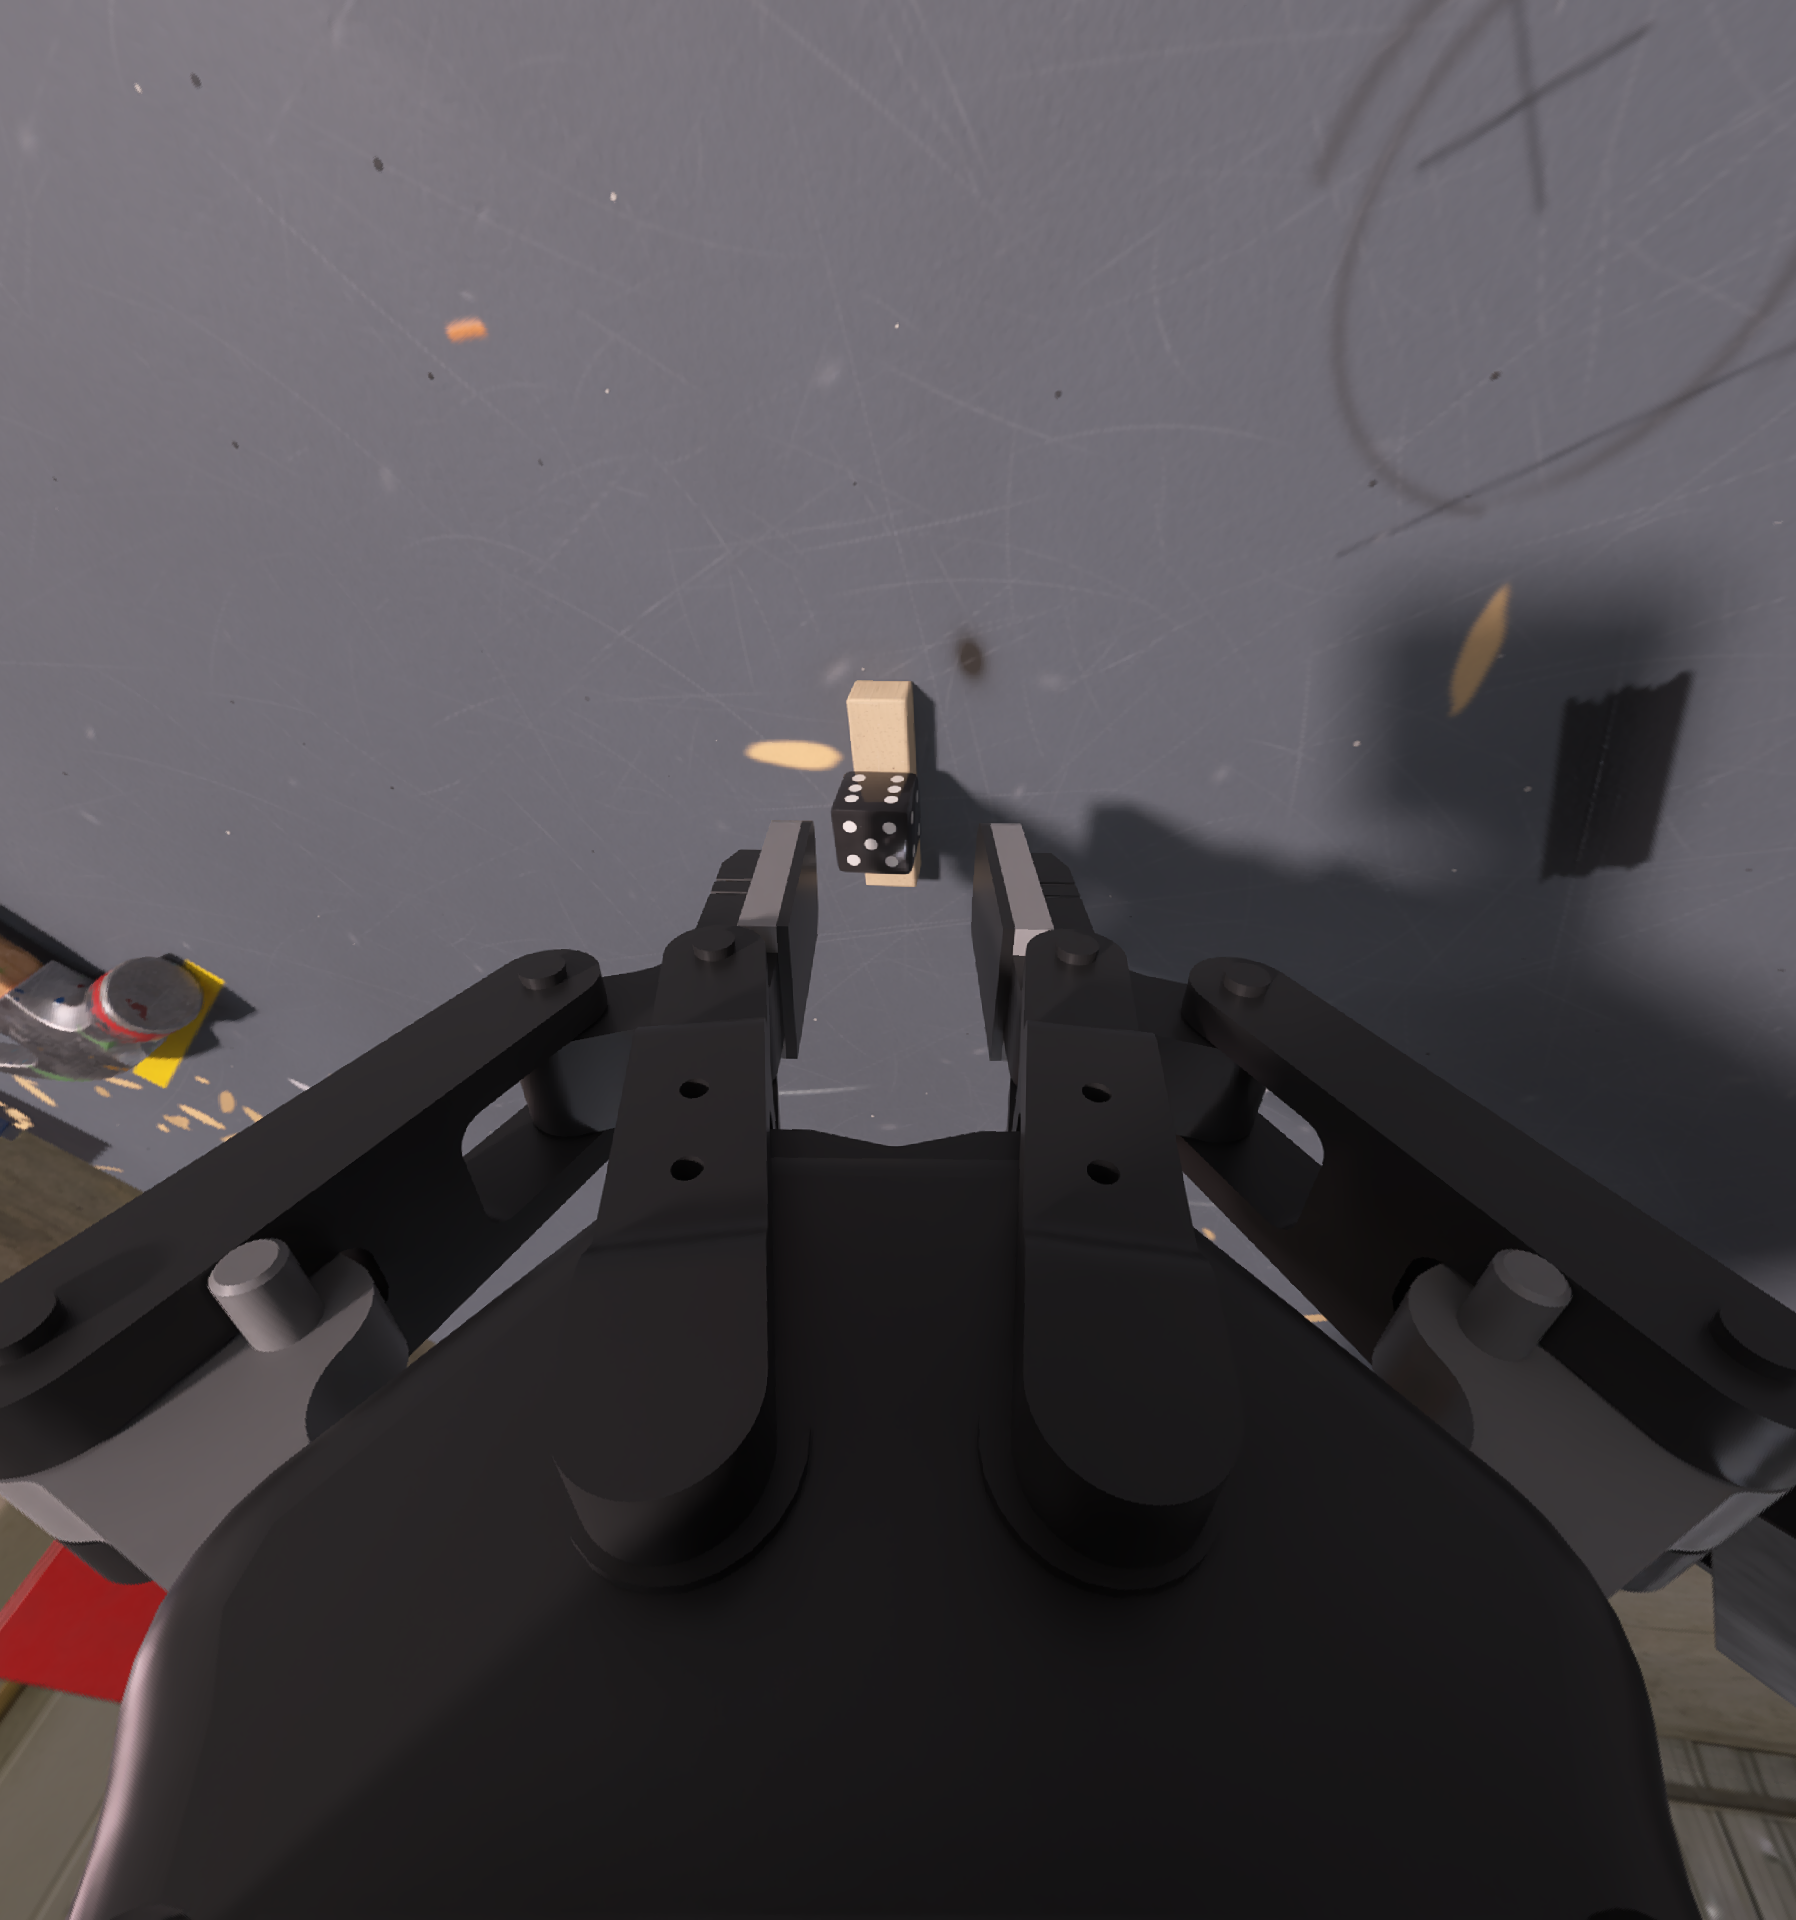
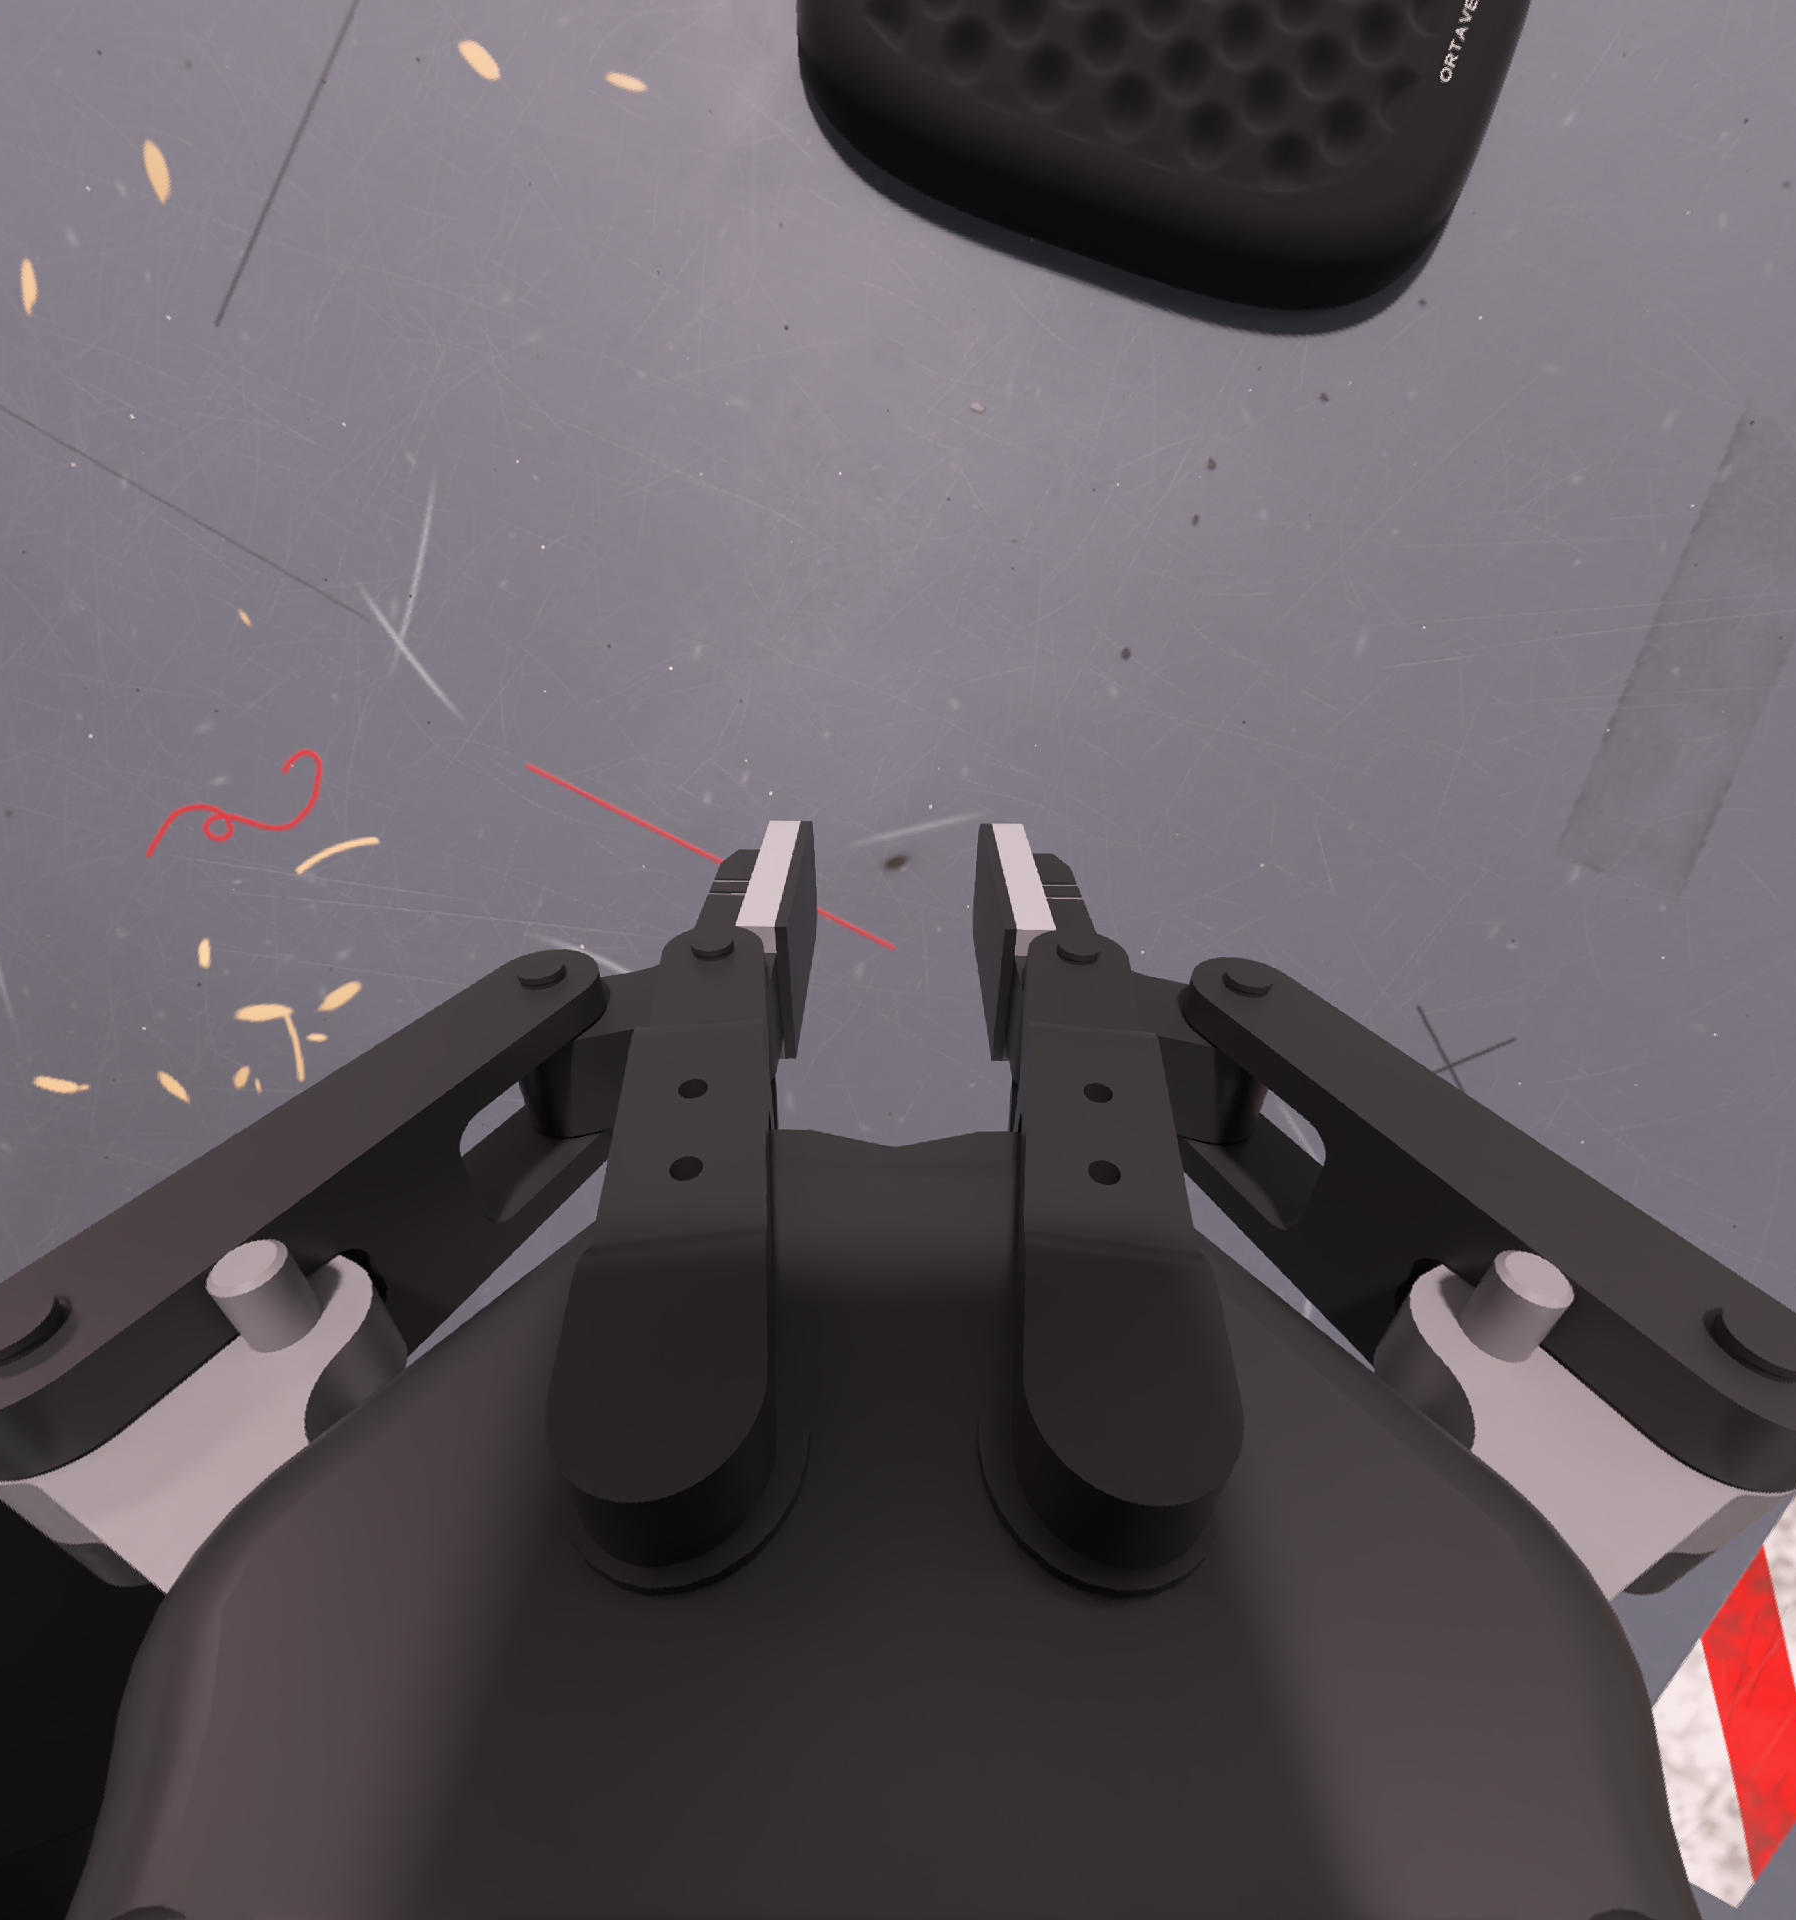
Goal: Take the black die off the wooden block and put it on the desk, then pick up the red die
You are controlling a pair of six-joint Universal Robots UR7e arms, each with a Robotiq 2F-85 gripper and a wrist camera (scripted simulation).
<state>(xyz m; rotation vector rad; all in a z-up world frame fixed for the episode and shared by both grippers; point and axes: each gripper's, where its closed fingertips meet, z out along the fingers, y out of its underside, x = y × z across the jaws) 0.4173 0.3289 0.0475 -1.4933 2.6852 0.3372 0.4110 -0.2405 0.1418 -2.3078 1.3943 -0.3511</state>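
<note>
In the left wrist view a black die [image 1: 875, 822] with white pips sits on a pale wooden block [image 1: 881, 725] that lies on the grey desk [image 1: 561, 520]. My left gripper [image 1: 894, 831] is open and above them, with the die showing in the gap near the left finger [image 1: 782, 883]; it holds nothing. In the right wrist view my right gripper [image 2: 894, 831] is open and empty over the bare grey desk [image 2: 1081, 623]. No red die shows in either view.
In the left wrist view, a dark ribbed piece [image 1: 1611, 774] lies right of the block; a can and clutter [image 1: 135, 1003] sit at the left desk edge, and a red flat object [image 1: 52, 1631] lies lower left. In the right wrist view, a black dimpled pad [image 2: 1154, 135] lies ahead and red-white striped tape [image 2: 1777, 1704] is at lower right.
</note>
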